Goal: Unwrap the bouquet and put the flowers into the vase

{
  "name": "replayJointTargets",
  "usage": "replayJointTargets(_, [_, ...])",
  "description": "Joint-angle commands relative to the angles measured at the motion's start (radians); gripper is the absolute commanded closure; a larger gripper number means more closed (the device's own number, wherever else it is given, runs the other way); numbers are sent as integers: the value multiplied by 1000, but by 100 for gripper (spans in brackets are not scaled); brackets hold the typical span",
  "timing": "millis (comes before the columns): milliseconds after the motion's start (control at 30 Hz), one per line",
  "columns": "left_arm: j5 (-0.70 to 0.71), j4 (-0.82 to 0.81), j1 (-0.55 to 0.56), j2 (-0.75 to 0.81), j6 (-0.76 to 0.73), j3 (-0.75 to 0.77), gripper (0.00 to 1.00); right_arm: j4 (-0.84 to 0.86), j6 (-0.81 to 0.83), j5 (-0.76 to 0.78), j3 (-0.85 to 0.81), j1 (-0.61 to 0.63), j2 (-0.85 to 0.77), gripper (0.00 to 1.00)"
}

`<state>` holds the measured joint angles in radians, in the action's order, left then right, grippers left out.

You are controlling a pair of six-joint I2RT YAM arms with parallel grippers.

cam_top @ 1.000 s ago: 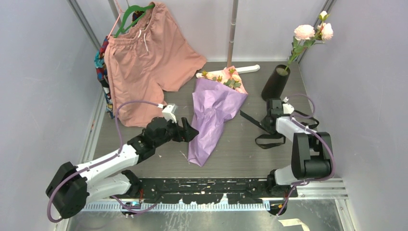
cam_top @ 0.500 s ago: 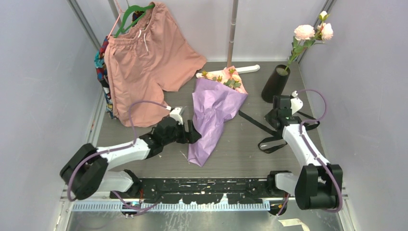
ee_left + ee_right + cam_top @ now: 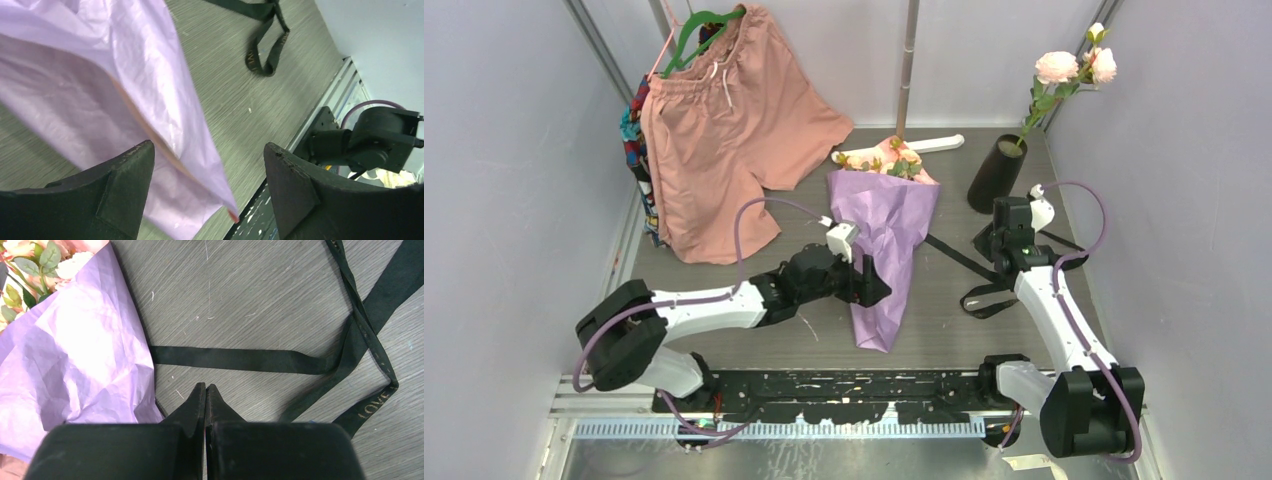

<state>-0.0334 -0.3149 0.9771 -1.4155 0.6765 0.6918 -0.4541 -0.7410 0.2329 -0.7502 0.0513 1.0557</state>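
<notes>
The bouquet point(image 3: 886, 235) lies mid-table, with the flowers point(image 3: 892, 160) at the far end and the pointed tip near. Its black ribbon point(image 3: 240, 360) lies loose on the table point(image 3: 944, 330) to the right, so the paper is free to open. The left hand point(image 3: 210, 150) is spread wide around the lilac paper near the tip, probably to take it. The right hand point(image 3: 205, 387) hovers closed and empty over the ribbon. The vase point(image 3: 995, 173) stands far right.

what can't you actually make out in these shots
Flower stems: hidden inside the bouquet paper in every view.
Ribbon end: in the right wrist view it runs under the paper edge; tied or loose, unclear.
Vase inside: top view, dark and too small.
</notes>
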Motion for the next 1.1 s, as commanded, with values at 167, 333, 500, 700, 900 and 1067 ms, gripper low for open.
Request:
replayJointTargets(167, [-4,-85,56,-161,14,116,19,-19,33,2,-45,4,-41,98])
replayJointTargets(333, [-43,-130,84,-306,23,223,20,-61,55,4,-81,5,-80,98])
replayJointTargets(500, [-35,-81,154,-376,-6,356,20,-98,76,3,-122,4,-116,98])
replayJointTargets(700, [-29,22,227,-456,-41,506,20,-113,86,12,-143,4,-142,98])
replayJointTargets(900, [-24,62,270,-520,-52,574,20,-114,92,2,-160,4,-142,97])
replayJointTargets(1067, [-16,32,271,-526,-37,537,20,-121,95,36,-179,5,-163,97])
